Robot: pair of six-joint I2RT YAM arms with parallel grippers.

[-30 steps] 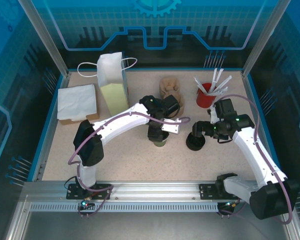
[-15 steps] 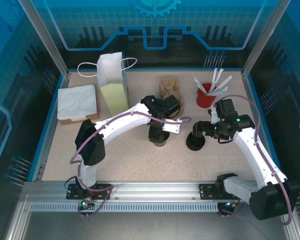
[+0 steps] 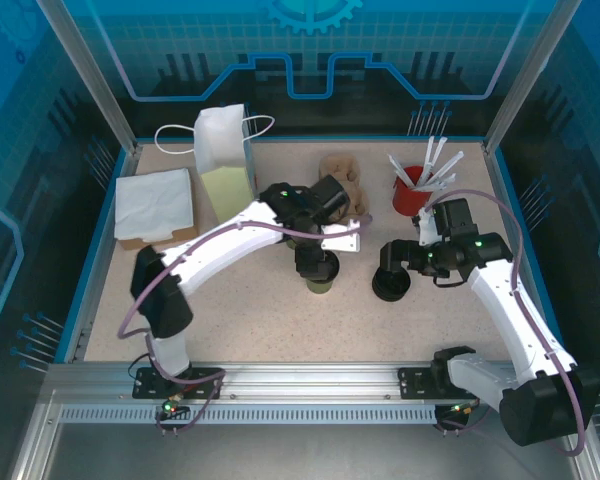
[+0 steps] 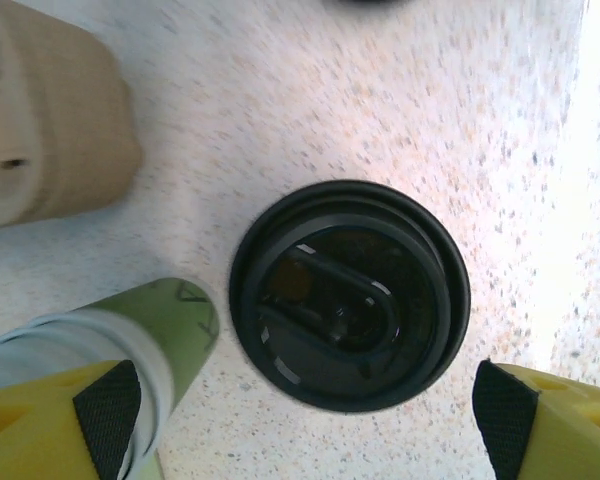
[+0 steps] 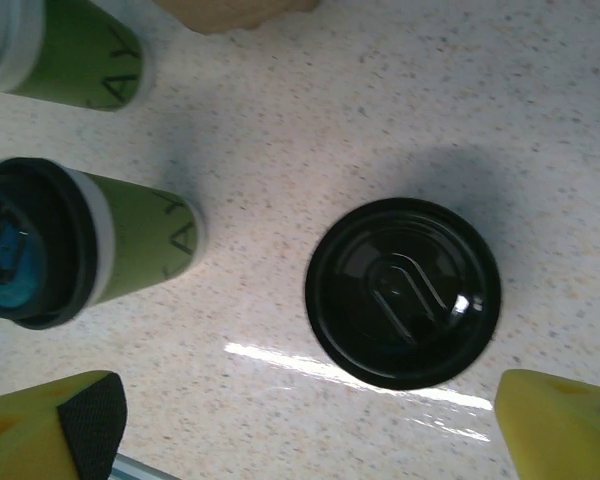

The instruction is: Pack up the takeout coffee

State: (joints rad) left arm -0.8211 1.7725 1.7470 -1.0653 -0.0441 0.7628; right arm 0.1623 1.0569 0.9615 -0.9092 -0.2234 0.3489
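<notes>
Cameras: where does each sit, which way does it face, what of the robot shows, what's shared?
Top external: above, behind the bases, facing down on the table; left arm and right arm show.
Left wrist: straight down on the lidded green cup; left gripper fingertips frame it.
Right wrist: straight down on the black lid stack; right gripper fingertips show.
Shared: all see the lidded green cup.

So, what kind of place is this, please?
Probably a robot test cell staged as a coffee counter: arms bolted to an aluminium rail, blue panels around, plus a paper bag, takeout coffee and red cup of straws.
</notes>
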